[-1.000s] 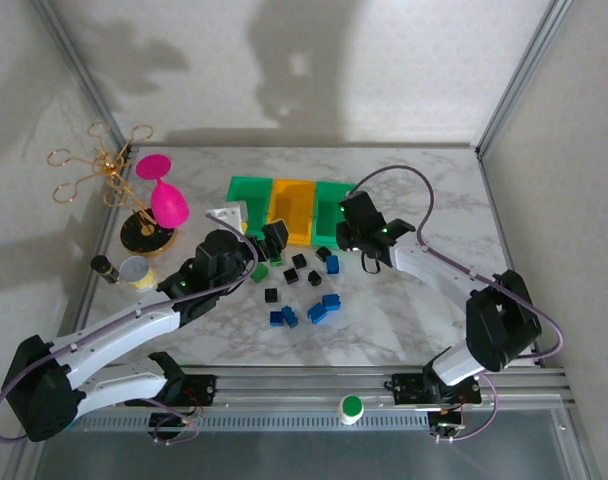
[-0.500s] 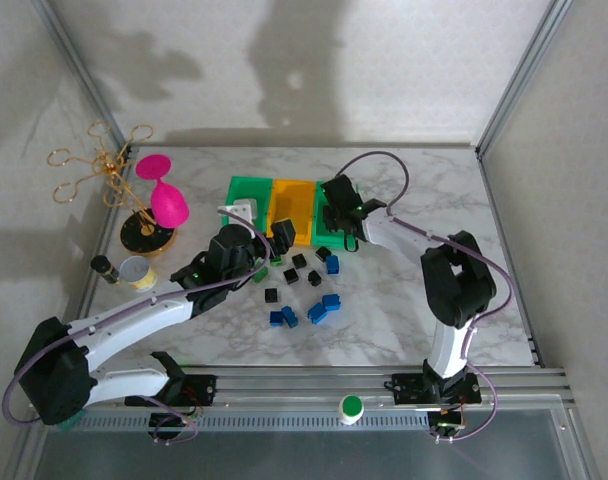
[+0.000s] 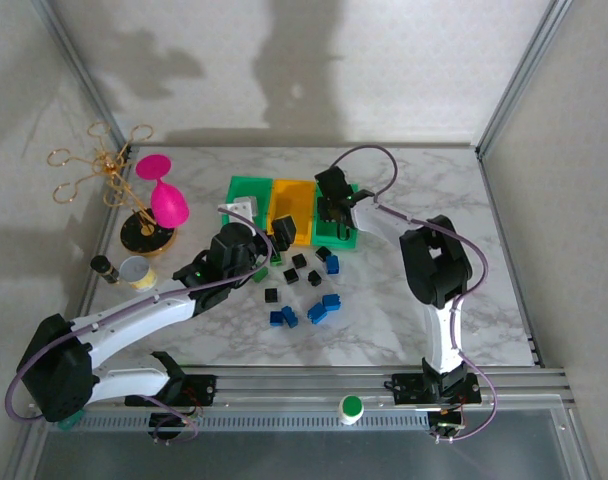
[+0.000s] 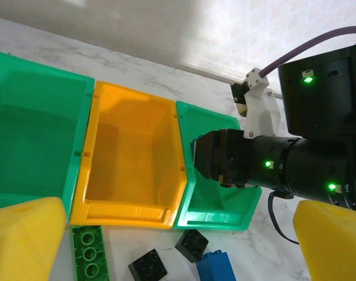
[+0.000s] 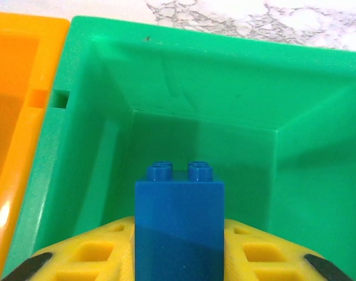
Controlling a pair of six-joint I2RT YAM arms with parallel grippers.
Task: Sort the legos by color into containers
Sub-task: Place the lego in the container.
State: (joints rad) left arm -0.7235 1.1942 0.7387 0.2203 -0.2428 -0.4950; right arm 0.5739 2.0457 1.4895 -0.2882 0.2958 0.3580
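Three containers stand in a row: a green bin [image 3: 246, 192], an orange-yellow bin [image 3: 292, 203] and a second green bin [image 3: 344, 235]. My right gripper [image 3: 330, 208] hangs over that right green bin [image 5: 236, 88], shut on a blue lego [image 5: 179, 222] held upright between its yellow fingers [image 5: 78, 257]. My left gripper [image 3: 271, 243] is open just in front of the bins, its yellow fingers [image 4: 26, 234] wide apart and nothing between them. Below it lie a green lego [image 4: 87, 252], two black legos [image 4: 191, 243] and a blue one [image 4: 216, 269]. More black and blue legos [image 3: 319, 312] are scattered on the marble.
A pink cup [image 3: 167, 200] hangs on a gold rack at the back left, with a small jar [image 3: 134, 270] in front of it. The white piece by the left green bin is the camera mount on my left arm. A green round button [image 3: 351, 405] is on the front rail.
My right arm has swung left and back, carrying the blue lego over the right green bin. My left gripper has crept forward toward the bins and stayed open.
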